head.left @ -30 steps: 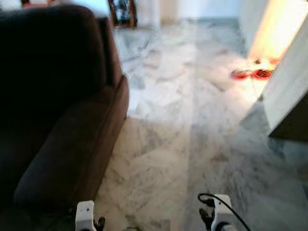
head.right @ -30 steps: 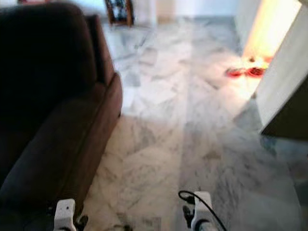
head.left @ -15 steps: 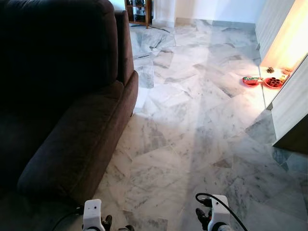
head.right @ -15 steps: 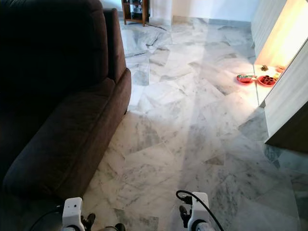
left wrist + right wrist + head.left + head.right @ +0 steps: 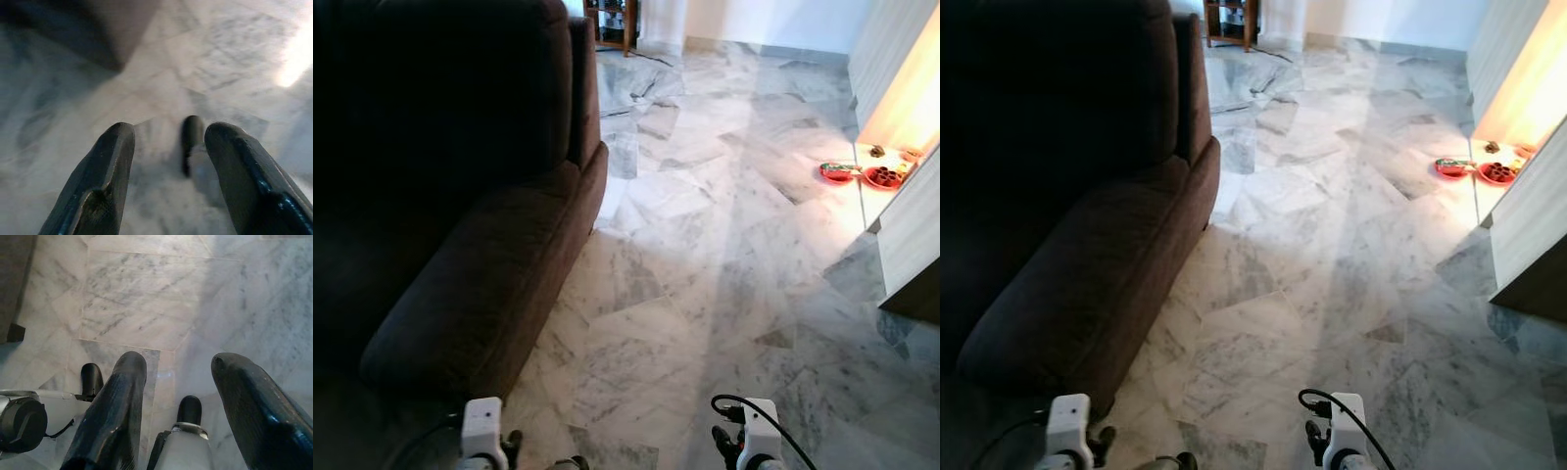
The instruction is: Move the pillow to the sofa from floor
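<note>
Both arms hang low at the near edge of the scene. The left gripper (image 5: 168,181) has its two black fingers spread apart with nothing between them, pointing down at bare marble floor (image 5: 705,255). The right gripper (image 5: 181,416) is likewise parted and empty, its two fingers aimed down at the marble floor. From the head views the two white wrist housings show: the left wrist (image 5: 481,423) near the sofa's front corner, the right wrist (image 5: 761,427) further right with a black cable looping off it.

Just left of the left arm stands one dark brown sofa (image 5: 460,245), taking up the left side of the scene, its padded armrest running from near to far and its tall backrest rising at the far left. Its seat is very dark, and no pillow can be made out on it or on the visible floor, so the pillow's place cannot be told.

The pale grey-veined marble floor stretches right and far. At the far right, in a warmly lit patch beside a pale wall panel (image 5: 911,230), lie two small red dishes (image 5: 857,174) side by side; something dark sits in the right one, too small to identify. At the far end stands one wooden piece of furniture (image 5: 612,20).
</note>
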You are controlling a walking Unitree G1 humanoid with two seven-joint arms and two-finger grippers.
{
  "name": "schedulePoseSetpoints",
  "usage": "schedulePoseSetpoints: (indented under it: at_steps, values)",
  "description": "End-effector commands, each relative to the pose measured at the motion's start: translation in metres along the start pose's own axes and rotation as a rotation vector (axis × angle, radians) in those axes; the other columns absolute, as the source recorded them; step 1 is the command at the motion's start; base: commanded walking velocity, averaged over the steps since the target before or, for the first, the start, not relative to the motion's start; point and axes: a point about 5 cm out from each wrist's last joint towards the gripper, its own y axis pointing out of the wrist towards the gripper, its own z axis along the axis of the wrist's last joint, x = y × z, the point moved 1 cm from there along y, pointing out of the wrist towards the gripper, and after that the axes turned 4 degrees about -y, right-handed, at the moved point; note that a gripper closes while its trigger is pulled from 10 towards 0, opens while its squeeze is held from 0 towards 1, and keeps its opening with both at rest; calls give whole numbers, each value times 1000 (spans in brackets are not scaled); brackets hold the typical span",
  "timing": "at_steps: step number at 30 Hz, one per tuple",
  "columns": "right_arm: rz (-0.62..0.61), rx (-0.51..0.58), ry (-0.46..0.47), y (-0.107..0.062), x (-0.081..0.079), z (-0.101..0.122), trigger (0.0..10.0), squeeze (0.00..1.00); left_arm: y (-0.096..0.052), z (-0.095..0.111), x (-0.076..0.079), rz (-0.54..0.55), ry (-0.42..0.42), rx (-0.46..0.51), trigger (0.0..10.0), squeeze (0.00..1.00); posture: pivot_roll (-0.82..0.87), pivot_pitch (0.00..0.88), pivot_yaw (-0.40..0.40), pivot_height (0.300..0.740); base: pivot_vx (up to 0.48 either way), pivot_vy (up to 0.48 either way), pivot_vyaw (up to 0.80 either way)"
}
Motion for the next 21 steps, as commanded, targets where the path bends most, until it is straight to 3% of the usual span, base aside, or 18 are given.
schedulePoseSetpoints:
  at_steps: [1,6,11,14,21]
  values:
    - [-1,-16,-12,-1,-1,-6,10000,0,-4,-13,-6,4,-21,-35,10000,0,101,108,18,740,0,300,606]
    - [8,-27,10,-1,-2,-9,10000,0,-8,-24,-9,10,-21,-64,10000,0,103,107,20,740,0,303,480]
    - [10,-27,21,-1,-3,-9,10000,0,-4,-19,3,-2,-16,-67,10000,0,103,113,21,740,0,302,0]
    - [10,-27,27,-1,-4,-9,10000,0,0,-16,22,-21,-13,-66,10000,0,104,118,21,740,0,301,0]
    - [3,-30,23,-1,-2,-9,10000,0,3,-13,46,-44,-8,-58,10000,0,104,131,19,740,0,302,0]
